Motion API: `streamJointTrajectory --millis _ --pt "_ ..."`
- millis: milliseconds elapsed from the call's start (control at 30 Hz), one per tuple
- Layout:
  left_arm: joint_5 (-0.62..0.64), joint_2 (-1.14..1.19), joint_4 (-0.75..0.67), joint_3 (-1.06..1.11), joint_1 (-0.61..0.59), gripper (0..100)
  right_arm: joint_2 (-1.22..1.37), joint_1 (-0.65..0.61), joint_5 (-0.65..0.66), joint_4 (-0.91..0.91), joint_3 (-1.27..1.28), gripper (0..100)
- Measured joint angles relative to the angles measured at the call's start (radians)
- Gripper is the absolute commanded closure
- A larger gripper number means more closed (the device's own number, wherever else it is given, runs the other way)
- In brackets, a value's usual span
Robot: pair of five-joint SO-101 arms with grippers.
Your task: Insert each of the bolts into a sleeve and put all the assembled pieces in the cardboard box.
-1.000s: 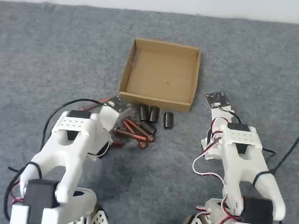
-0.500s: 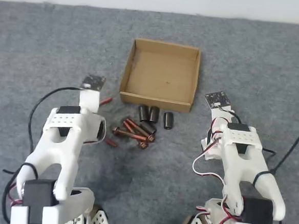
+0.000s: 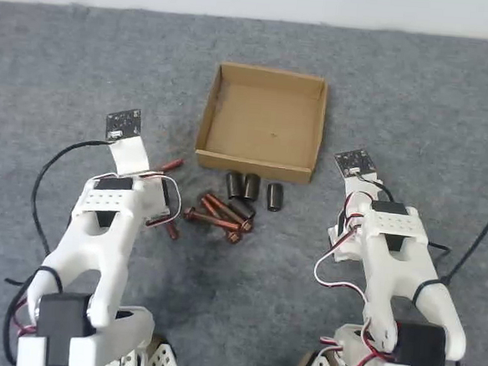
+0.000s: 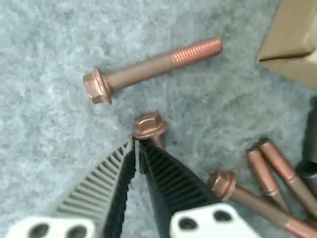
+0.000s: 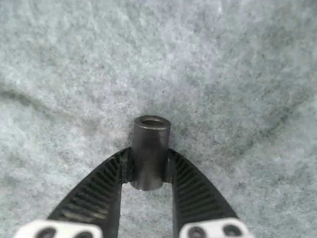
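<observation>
Grey carpet-like cover (image 3: pixel 417 103) lies over the whole desk, and a pale wall (image 3: pixel 257 0) runs behind it. Toward the back stands an open brown cardboard box (image 3: pixel 258 164). Just in front of it three black cylindrical sleeves (image 3: pixel 251 186) lie side by side, with a small heap of copper-coloured bolts (image 3: pixel 221 215) near them. A single copper bolt (image 4: pixel 148 72) lies apart on the cover, close to the box's left front corner.

The left tool (image 4: pixel 137 146) is pressed together over one copper hex-head bolt (image 4: pixel 148 126), just under the head, holding nothing. The right tool (image 5: pixel 148 158) is to the right of the box, over bare cover, and pinches a black metal sleeve (image 5: pixel 150 144) between its ribbed fingers (image 5: pixel 106 186), open bore facing away from the wrist.
</observation>
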Motion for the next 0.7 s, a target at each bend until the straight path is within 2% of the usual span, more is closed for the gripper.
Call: streamJointTrajectory --millis 167,333,400,567,700 --pt "0.009 0.0 -0.008 0.0 0.044 96 0.0 0.0 0.0 0.0 0.0 99.1" --pt "0.167 -0.06 -0.005 0.0 0.066 77 0.0 0.0 0.0 0.0 0.0 99.1" --pt "0.229 -0.106 0.029 -0.002 0.069 73 0.0 0.0 0.0 0.0 0.0 99.1" --pt "0.288 -0.219 0.158 -0.009 0.075 79 0.0 0.0 0.0 0.0 0.0 99.1" --pt "0.293 -0.233 0.163 -0.009 0.06 88 0.0 0.0 0.0 0.0 0.0 99.1"
